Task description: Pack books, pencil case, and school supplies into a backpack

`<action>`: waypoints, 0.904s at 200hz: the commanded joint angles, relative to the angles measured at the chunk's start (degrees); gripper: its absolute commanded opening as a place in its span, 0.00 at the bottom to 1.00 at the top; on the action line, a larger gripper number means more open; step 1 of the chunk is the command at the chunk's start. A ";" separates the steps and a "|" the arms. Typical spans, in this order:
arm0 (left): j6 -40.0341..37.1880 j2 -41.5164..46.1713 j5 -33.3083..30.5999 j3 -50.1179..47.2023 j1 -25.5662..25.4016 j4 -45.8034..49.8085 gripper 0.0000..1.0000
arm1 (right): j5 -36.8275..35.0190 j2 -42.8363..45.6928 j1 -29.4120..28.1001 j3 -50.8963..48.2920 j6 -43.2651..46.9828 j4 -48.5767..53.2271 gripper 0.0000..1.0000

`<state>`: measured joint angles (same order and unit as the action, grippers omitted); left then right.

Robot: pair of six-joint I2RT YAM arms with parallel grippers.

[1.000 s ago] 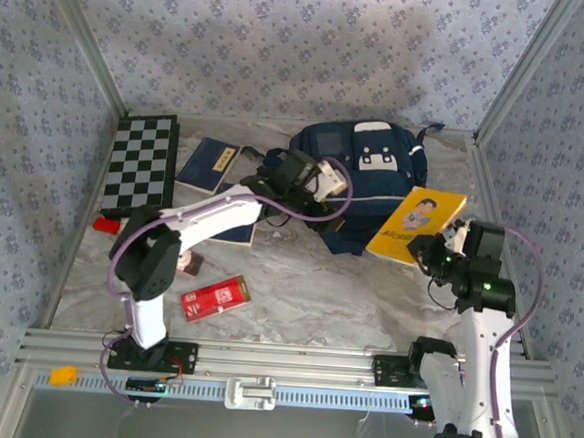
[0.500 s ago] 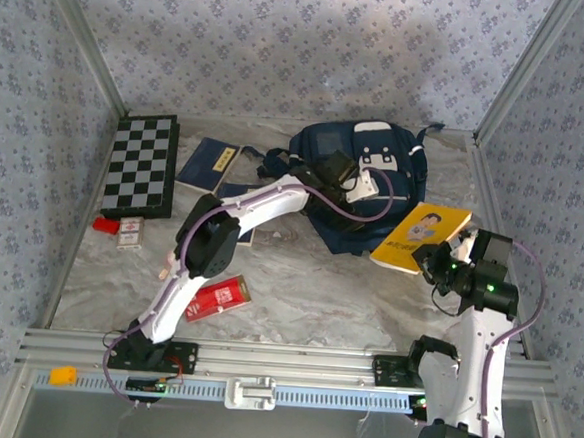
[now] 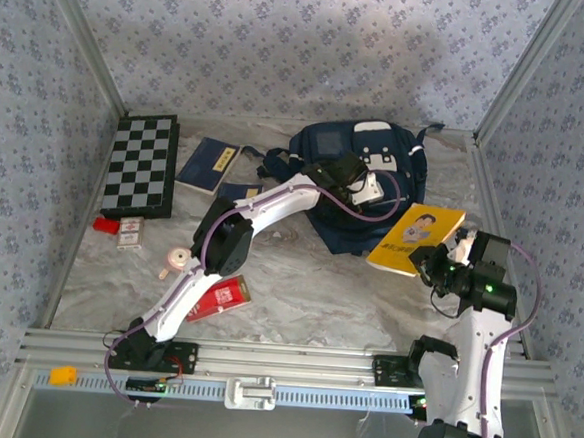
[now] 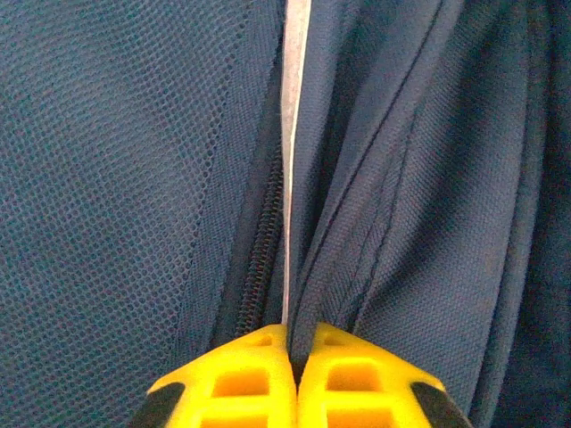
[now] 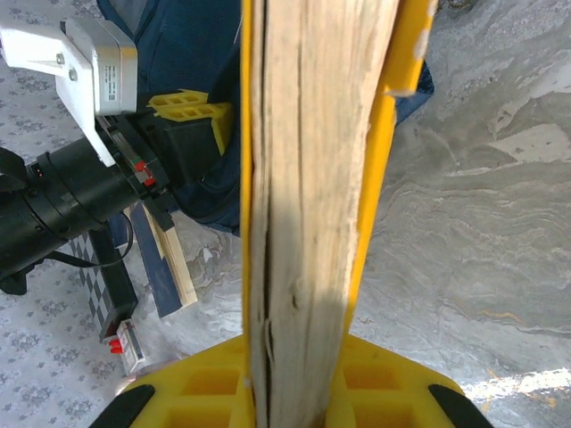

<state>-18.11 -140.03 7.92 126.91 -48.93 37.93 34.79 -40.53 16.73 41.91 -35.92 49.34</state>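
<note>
The navy backpack [image 3: 361,159] lies at the back middle of the table. My left gripper [image 3: 374,197] reaches across it and is shut on a fold of its fabric [image 4: 401,178] beside the zipper [image 4: 259,259], seen close in the left wrist view [image 4: 293,334]. My right gripper [image 3: 439,264] is shut on the yellow book [image 3: 418,236], held tilted off the table just right of the backpack; its page edge [image 5: 312,178] runs between the jaws [image 5: 299,357]. Two navy books [image 3: 208,163] [image 3: 239,190] lie left of the backpack. The red pencil case [image 3: 224,297] lies near the front, partly under the left arm.
A chequered board [image 3: 140,163] lies at the back left. A tiny red block [image 3: 106,224], a small card box [image 3: 131,233] and a pink roll [image 3: 177,259] sit below it. Patterned walls close in three sides. An orange piece [image 3: 63,373] rests on the front rail.
The left arm has stretched rightward over the backpack and its gripper has shut on the fabric. The right gripper has only slightly shifted the yellow book it already held up.
</note>
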 commanded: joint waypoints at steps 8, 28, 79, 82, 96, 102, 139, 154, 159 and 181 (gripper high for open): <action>2.31 6.43 0.37 -1.44 -0.47 1.89 0.00 | 1.64 1.42 0.50 1.32 2.22 0.93 0.00; 4.01 9.61 -0.03 -2.60 -0.47 1.35 0.00 | 1.69 1.52 0.50 3.20 3.79 4.34 0.00; 7.55 14.97 -2.45 -2.30 -0.42 1.35 0.00 | 0.97 2.10 0.51 8.10 7.02 15.16 0.00; 7.94 15.22 -2.95 -2.22 -0.46 1.35 0.00 | 1.06 1.98 0.51 8.35 7.19 15.75 0.00; 9.13 16.45 -4.14 -1.77 -0.39 1.31 0.00 | 0.98 1.35 0.50 9.44 8.58 18.11 0.00; 9.78 17.10 -4.32 -1.62 -0.30 1.31 0.00 | 1.32 1.25 0.48 9.84 8.89 18.85 0.00; 11.00 19.64 -3.96 0.77 -0.39 1.33 0.00 | 6.28 1.34 -0.56 9.69 7.27 17.18 0.00; 11.01 20.03 -4.07 2.10 -0.33 1.35 0.00 | 8.28 0.95 -2.21 8.55 4.47 13.85 0.00; 11.21 20.20 -4.23 2.50 -0.29 1.35 0.00 | 8.15 0.78 -3.01 8.31 3.64 12.93 0.00; 10.16 20.91 -1.49 2.89 -0.34 1.35 0.00 | 6.86 -0.25 -7.02 6.47 -1.38 5.08 0.00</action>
<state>-8.86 -125.12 3.16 125.51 -49.08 42.24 38.33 -39.81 13.39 49.93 -31.99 63.64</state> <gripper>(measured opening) 0.048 0.145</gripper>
